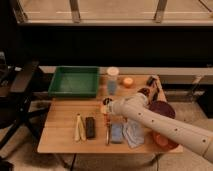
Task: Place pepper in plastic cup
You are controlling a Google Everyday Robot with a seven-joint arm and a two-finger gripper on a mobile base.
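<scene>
The pepper [106, 121], slim and red-orange, hangs from my gripper above the middle of the wooden table [62, 115]. My gripper [106, 107] is closed on its far end, at the tip of the white arm [155, 122] that reaches in from the lower right. The gripper holds the pepper. The plastic cup [112, 80] stands upright at the back middle of the table, clear with a pale rim, well behind the gripper.
A green tray [73, 81] sits at the back left. A pale banana [78, 127] and a dark bar [90, 127] lie left of the pepper. A blue packet [116, 133] and a white cloth [133, 135] lie to its right. A maroon bowl [161, 108] and an orange bowl [163, 140] stand at right.
</scene>
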